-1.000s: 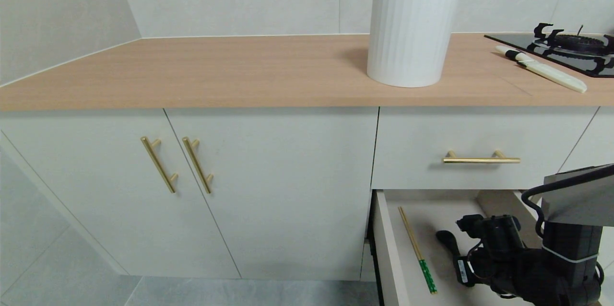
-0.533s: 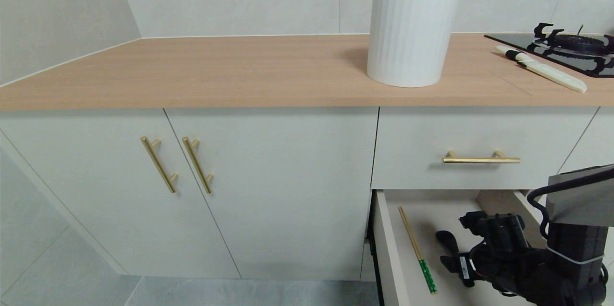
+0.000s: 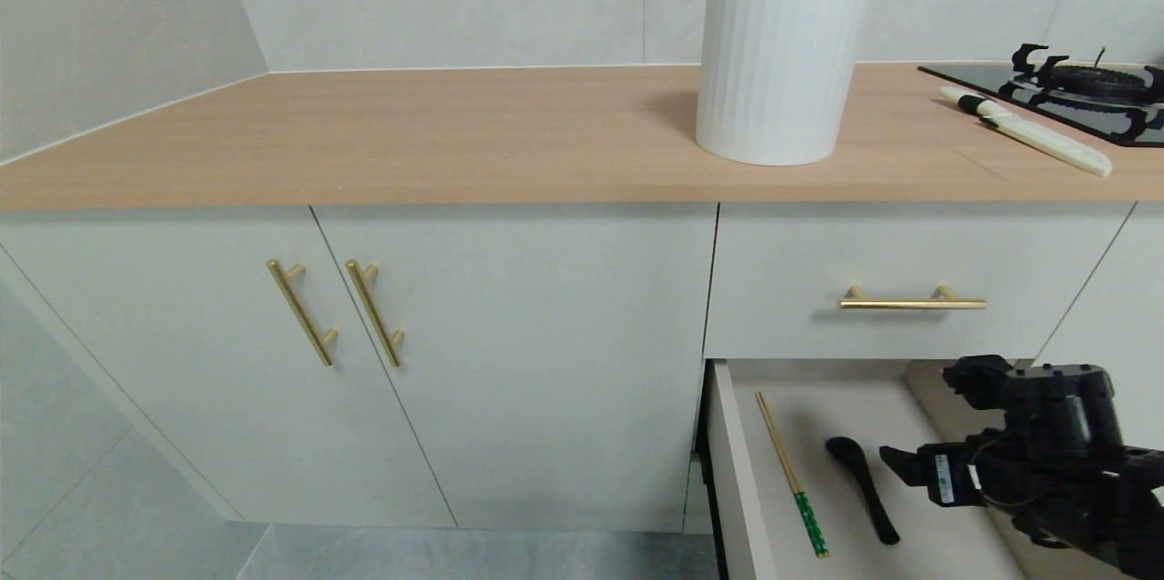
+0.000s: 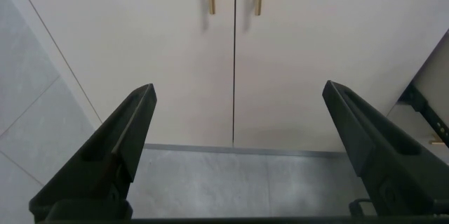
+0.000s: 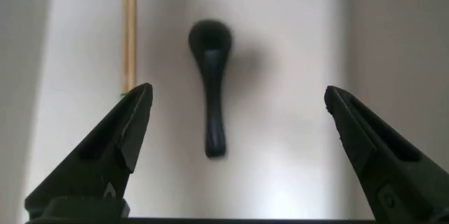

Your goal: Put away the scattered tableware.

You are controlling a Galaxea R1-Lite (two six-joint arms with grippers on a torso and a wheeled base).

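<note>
vase (image 3: 777, 44) top cropped, drawer (image 3: 732, 471) front cropped

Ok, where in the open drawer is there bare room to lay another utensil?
The widest bare floor of the drawer lies between the black spoon and its right wall, below the open right gripper. The gap between chopsticks and spoon is tight.

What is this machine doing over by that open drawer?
It is tidying tableware into the open drawer. A black spoon lies on the drawer floor beside the chopsticks, not touching them. The right gripper hovers open above the spoon, holding nothing. The left gripper is open too, facing the cabinet doors. A knife lies on the countertop by the stove, not yet put away.
</note>
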